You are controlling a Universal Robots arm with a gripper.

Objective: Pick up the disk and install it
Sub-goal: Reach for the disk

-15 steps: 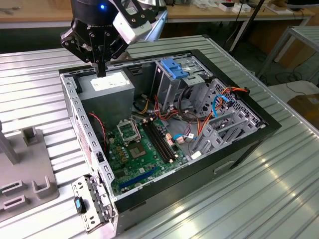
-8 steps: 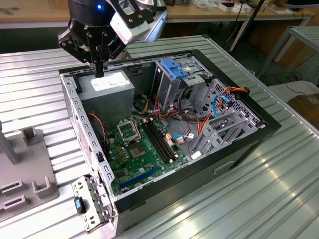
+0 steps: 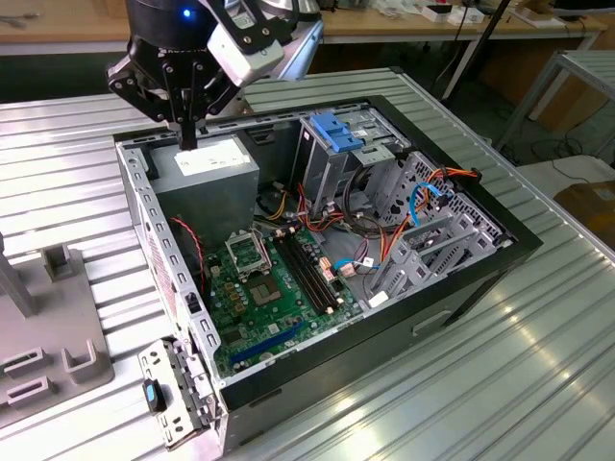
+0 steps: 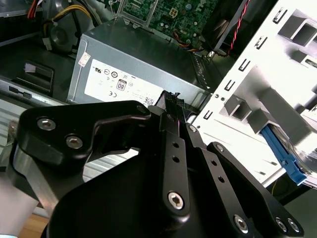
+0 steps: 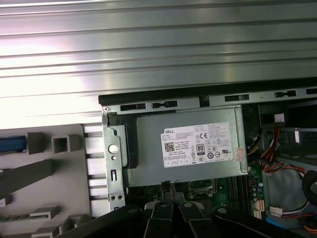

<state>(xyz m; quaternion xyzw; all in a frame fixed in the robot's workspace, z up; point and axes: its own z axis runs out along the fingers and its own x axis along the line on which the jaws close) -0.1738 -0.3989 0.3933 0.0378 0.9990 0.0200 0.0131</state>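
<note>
A white label (image 5: 197, 145) with black print lies on the grey box (image 5: 148, 166) inside the computer case (image 3: 384, 355). In the first wrist view it carries lines of small lettering, a square code and a row of badge marks. In the exterior view it sits upper left of the frame, just below the pincer (image 3: 188, 144), too small to read.

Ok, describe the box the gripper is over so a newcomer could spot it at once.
Start at the open computer case on the ribbed metal table. In its far corner toward the exterior view's left, just below the gripper, sits a grey metal box. It alone carries a white label on top, unlike the green motherboard beside it.
</note>
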